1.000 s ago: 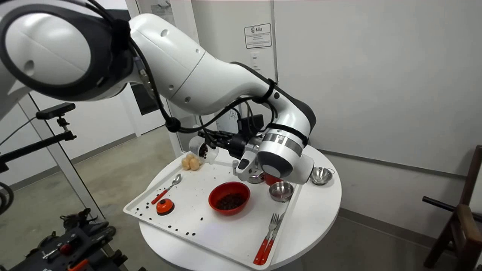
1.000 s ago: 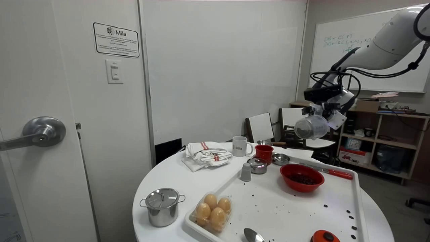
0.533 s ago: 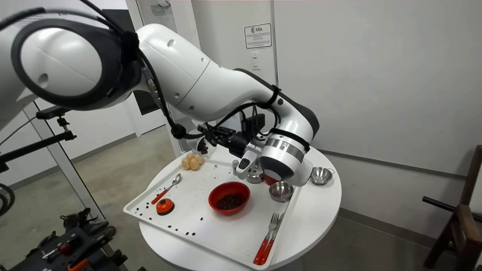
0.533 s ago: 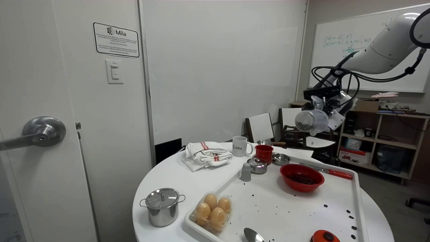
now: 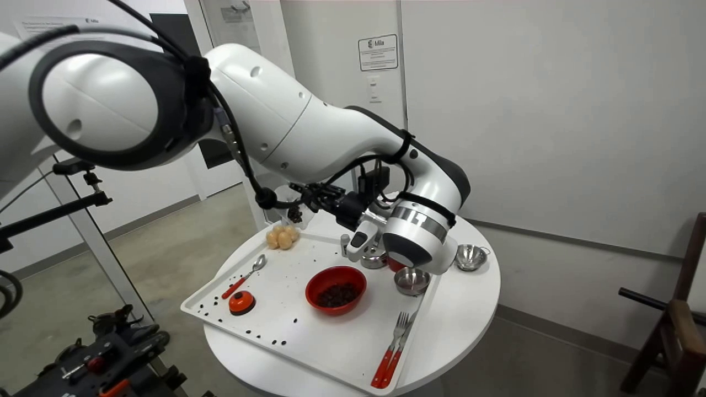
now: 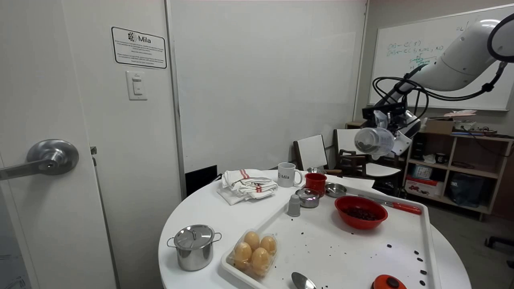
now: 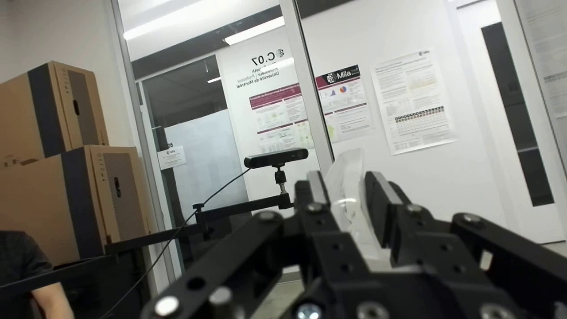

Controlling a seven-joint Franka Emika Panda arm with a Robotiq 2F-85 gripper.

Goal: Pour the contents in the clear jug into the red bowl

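Observation:
The clear jug (image 5: 292,209) hangs in the air, tipped onto its side, in both exterior views; its base faces the camera in an exterior view (image 6: 367,141). Dark bits show through it. My gripper (image 7: 343,186) is shut on the jug's clear handle (image 7: 352,208), which fills the gap between the pads in the wrist view. The gripper also shows in an exterior view (image 5: 303,193). The red bowl (image 5: 331,312) stands upright on the white tray with dark bits inside; it also shows in an exterior view (image 6: 361,224), lower than the jug and apart from it.
The tray (image 5: 309,366) holds eggs (image 5: 282,237), a spoon (image 5: 258,263), a red lid (image 5: 241,302), a fork and knife (image 5: 389,361), and scattered dark bits. Metal cups (image 5: 412,281), a red mug (image 6: 315,182), a white mug (image 6: 286,176) and a pot (image 6: 194,249) stand around.
The jug has risen a little in my gripper, still tipped. The upper arm has shifted down and to the right in an exterior view. The bowl has not moved.

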